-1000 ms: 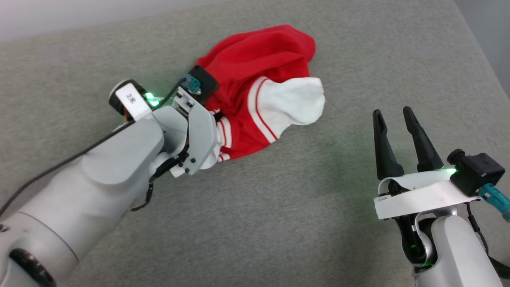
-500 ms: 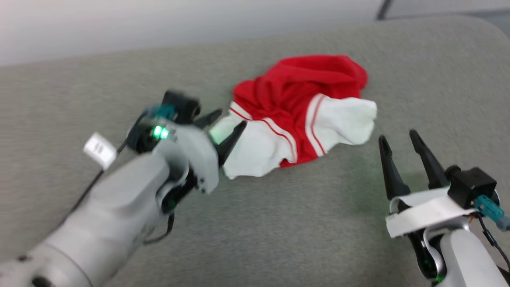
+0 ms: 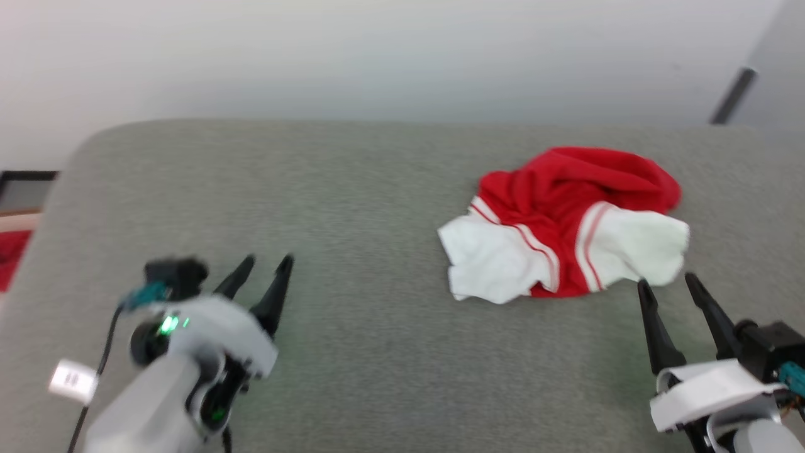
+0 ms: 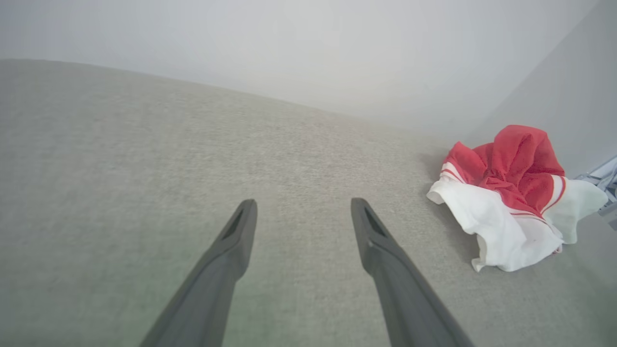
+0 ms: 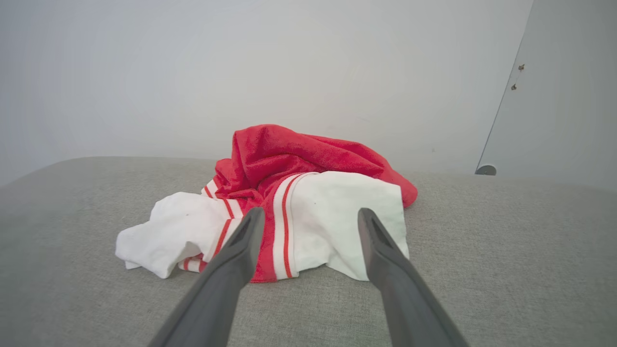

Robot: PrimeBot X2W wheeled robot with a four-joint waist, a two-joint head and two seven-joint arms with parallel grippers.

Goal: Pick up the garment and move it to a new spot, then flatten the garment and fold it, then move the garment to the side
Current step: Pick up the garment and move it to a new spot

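Note:
The garment (image 3: 566, 220), a red jersey with white panels and red-white striped trim, lies crumpled in a heap at the right of the grey padded table (image 3: 352, 207). It also shows at the right of the left wrist view as the garment (image 4: 511, 193) and straight ahead in the right wrist view as the garment (image 5: 308, 202). My left gripper (image 3: 267, 267) is open and empty at the lower left, far from the cloth. My right gripper (image 3: 668, 284) is open just short of the garment's near white edge, not touching it.
A pale wall stands behind the table's far edge (image 3: 402, 123). A dark pole (image 3: 729, 97) leans at the upper right. A red patch (image 3: 12, 255) shows past the table's left edge. Bare grey surface lies between the two grippers.
My left gripper let go of the garment, opened and drew back to the lower left. The head camera has tilted up and shifted, so the garment appears further right. The garment now lies free.

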